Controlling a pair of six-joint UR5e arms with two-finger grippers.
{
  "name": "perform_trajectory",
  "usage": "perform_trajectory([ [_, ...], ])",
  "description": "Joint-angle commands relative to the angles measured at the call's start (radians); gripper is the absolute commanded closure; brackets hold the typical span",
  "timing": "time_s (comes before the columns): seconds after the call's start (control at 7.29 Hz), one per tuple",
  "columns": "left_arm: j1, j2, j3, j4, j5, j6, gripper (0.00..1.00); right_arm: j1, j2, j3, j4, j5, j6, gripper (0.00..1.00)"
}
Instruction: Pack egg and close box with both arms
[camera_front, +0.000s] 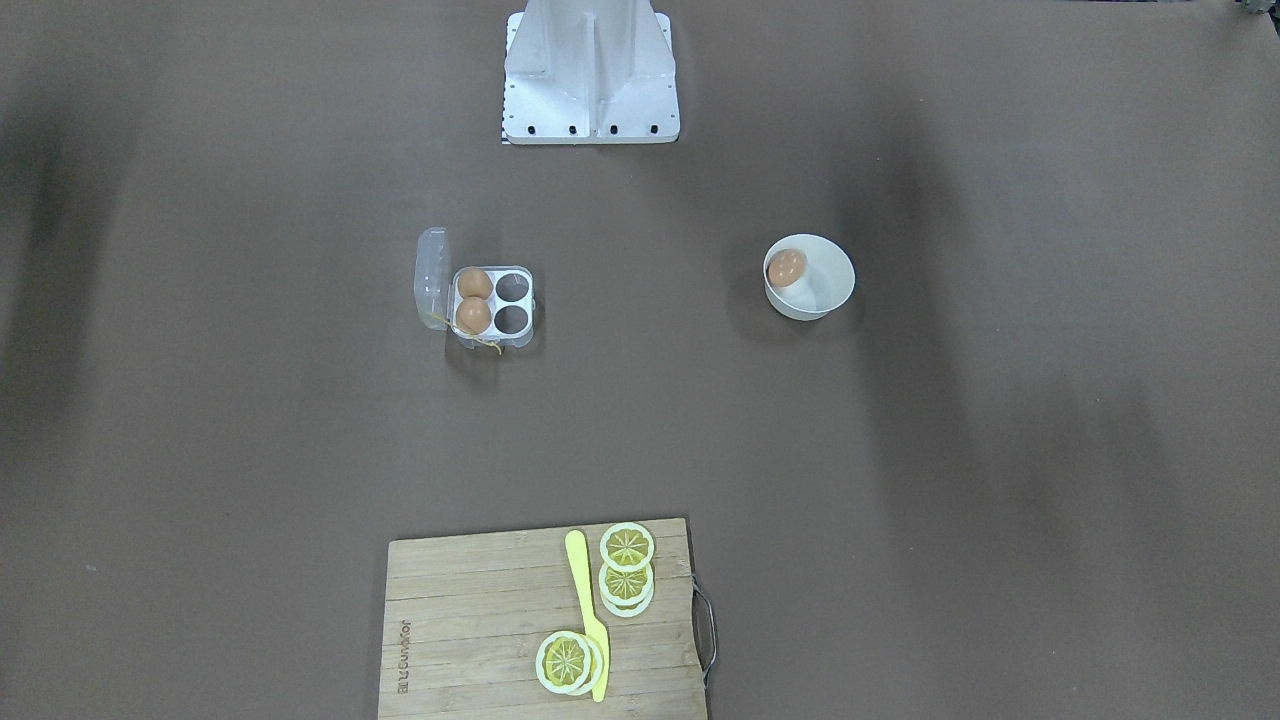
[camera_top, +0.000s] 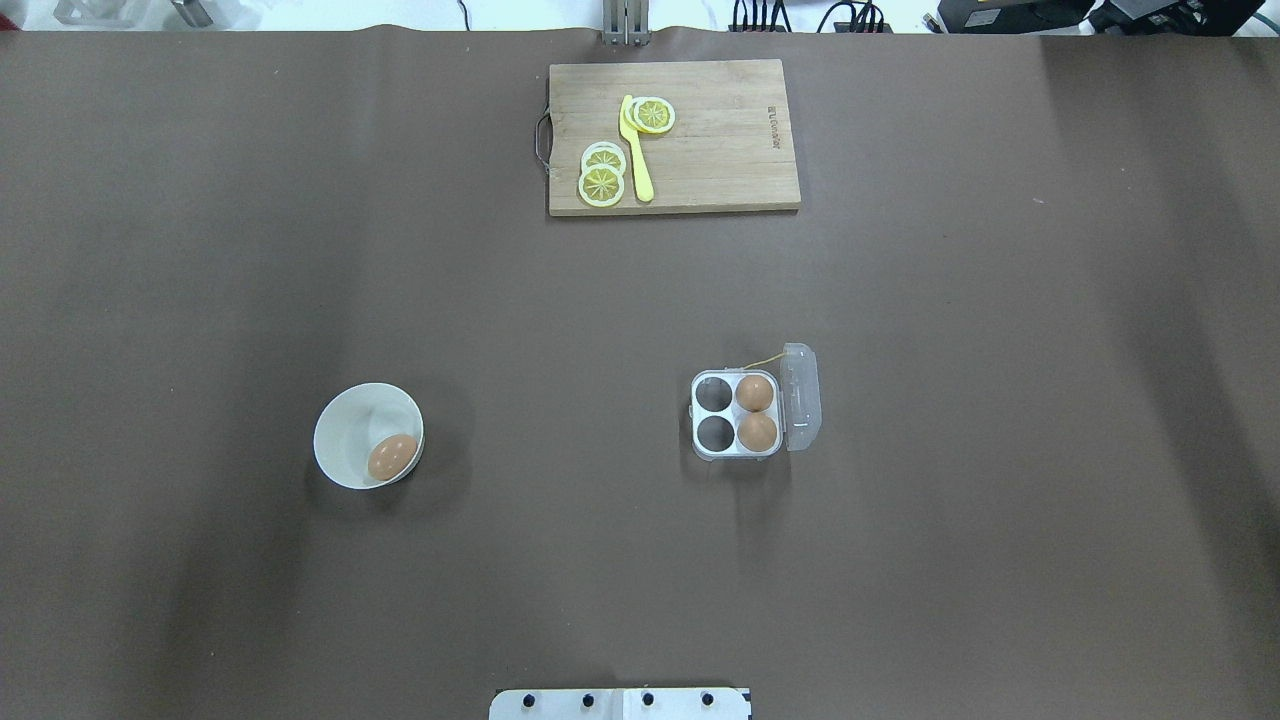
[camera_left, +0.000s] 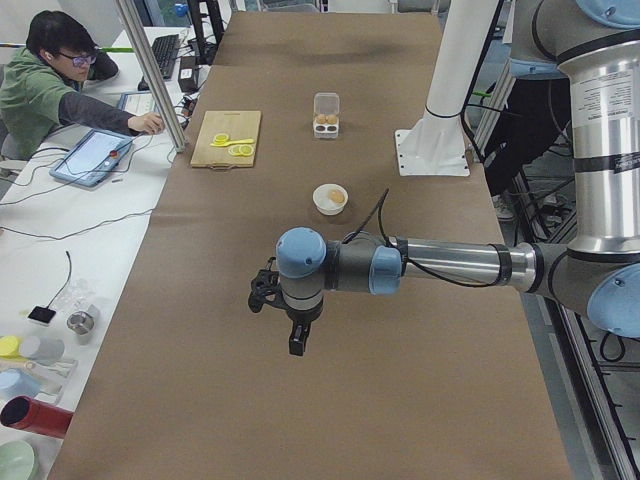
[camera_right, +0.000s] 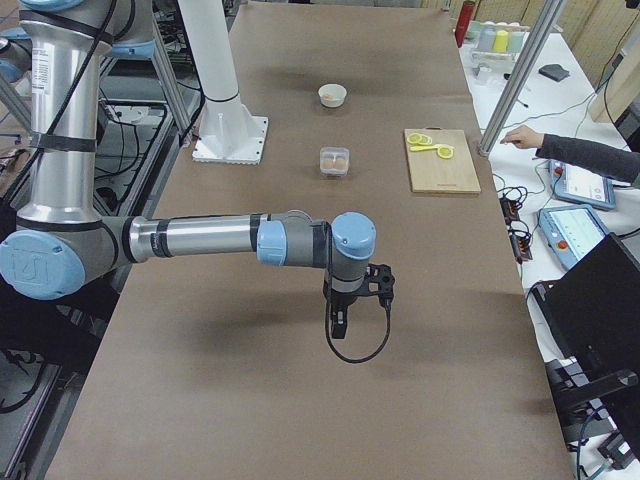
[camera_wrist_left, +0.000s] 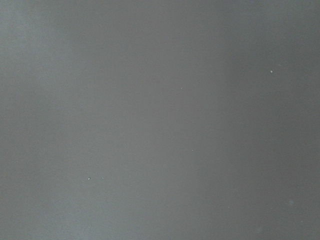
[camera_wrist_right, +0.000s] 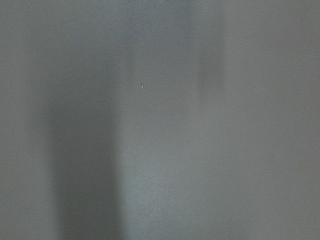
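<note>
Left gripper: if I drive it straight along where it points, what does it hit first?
The left gripper points down, and its wrist view shows only bare brown table cover, so it would probably meet that first. The bowl lies well off that line.

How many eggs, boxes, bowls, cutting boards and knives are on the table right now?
eggs: 3
box: 1
bowl: 1
cutting board: 1
yellow knife: 1
total: 7
</note>
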Motion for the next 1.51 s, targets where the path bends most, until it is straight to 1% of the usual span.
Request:
perform_trajectory([
  [0.0, 0.0, 0.0, 0.0, -0.002, 0.001, 0.005, 0.0, -0.002, 0.002, 0.001, 0.0, 0.0, 0.001, 0.0],
  [0.41, 0.0, 0.003, -0.009, -0.005, -0.003, 0.008, 0.0, -0.002, -0.001, 0.001, 0.002, -0.003, -0.011, 0.0],
  [0.69, 0.0, 0.002, -0.014, -0.029, -0.003, 0.008, 0.0, -0.002, 0.008, 0.021, 0.002, -0.006, -0.011, 0.0],
  [0.82, 0.0, -0.005, -0.015, -0.049, -0.005, 0.005, 0.0, -0.017, 0.01, 0.042, 0.002, -0.029, -0.011, 0.0],
  [0.96, 0.0, -0.006, -0.021, -0.106, -0.052, 0.006, 0.0, -0.029, 0.011, 0.088, 0.0, -0.02, -0.01, 0.0],
  [1.1, 0.0, -0.006, -0.017, -0.133, -0.128, 0.0, 0.0, -0.028, 0.005, 0.094, 0.003, -0.02, -0.011, 0.0],
  [1.23, 0.0, -0.014, -0.02, -0.161, -0.166, 0.0, 0.0, -0.028, 0.005, 0.114, 0.003, -0.026, -0.005, 0.0],
  [1.37, 0.0, -0.043, -0.009, -0.243, -0.168, -0.002, 0.0, -0.028, 0.008, 0.136, 0.003, -0.028, -0.004, 0.0],
])
